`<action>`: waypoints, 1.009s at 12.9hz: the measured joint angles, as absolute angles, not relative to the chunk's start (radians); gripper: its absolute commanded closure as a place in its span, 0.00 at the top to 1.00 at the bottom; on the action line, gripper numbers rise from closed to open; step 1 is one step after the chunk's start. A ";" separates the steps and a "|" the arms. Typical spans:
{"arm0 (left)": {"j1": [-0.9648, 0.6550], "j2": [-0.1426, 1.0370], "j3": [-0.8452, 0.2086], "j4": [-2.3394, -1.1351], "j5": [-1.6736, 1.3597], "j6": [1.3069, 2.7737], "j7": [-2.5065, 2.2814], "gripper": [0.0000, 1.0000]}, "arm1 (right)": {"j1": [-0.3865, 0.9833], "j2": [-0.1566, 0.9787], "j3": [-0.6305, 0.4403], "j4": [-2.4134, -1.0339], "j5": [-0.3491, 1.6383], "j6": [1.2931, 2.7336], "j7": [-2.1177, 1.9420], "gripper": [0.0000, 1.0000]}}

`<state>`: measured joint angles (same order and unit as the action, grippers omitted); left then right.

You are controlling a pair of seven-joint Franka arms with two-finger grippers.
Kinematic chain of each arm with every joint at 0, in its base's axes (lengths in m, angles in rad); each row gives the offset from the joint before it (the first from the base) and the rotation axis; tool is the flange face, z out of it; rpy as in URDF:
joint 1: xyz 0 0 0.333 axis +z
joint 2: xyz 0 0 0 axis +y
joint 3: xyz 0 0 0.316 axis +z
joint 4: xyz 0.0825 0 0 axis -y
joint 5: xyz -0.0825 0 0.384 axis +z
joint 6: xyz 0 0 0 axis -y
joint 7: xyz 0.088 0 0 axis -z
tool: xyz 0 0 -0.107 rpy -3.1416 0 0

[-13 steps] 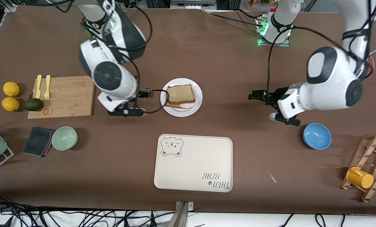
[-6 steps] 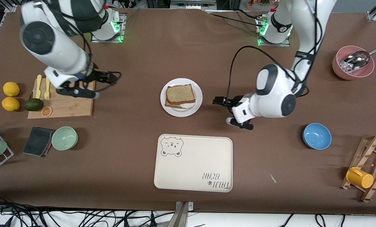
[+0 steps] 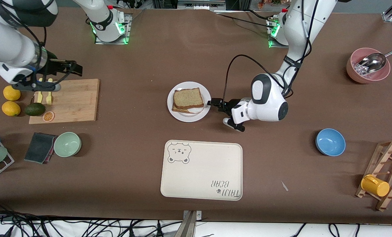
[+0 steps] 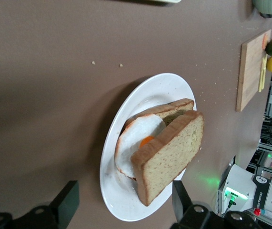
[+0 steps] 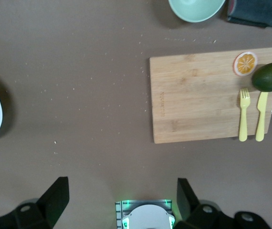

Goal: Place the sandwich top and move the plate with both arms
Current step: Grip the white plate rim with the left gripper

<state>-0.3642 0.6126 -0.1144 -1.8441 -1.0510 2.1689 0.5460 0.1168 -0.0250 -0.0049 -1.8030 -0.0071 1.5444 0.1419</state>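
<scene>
The plain tan square bread slice with a dark crust, the sandwich top [image 3: 188,97], already lies on the egg slice on the small round white plate [image 3: 205,110] mid-desk, farther from the front camera than the cream rectangular bear-printed tray [image 3: 202,171]. The left claw [image 3: 214,102] stands wide at the plate's rim; closing off-centre could tip the plate and slide the top off. The right claw [image 3: 74,68], wide, is moving away from the plate, high above the desk near the bamboo cutting board [image 3: 74,102]. The tray reads "TAILI BEAR".
</scene>
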 measured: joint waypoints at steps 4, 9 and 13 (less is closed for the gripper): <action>-0.363 0.624 -0.114 -1.889 -1.105 2.175 0.635 0.56 | 0.116 -0.051 -0.051 -1.682 -0.006 1.458 0.118 1.00; -0.367 0.659 -0.117 -1.905 -1.208 2.175 0.722 0.55 | 0.116 -0.024 -0.065 -1.667 -0.006 1.446 0.114 1.00; -0.394 0.678 -0.122 -1.905 -1.227 2.189 0.731 0.44 | 0.120 -0.009 -0.064 -1.629 -0.006 1.456 0.113 1.00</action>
<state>-0.3942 0.6777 -0.1216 -1.9054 -1.2273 2.1885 0.7312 0.1197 -0.0087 -0.0644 -1.6292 -0.0057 1.4557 0.1131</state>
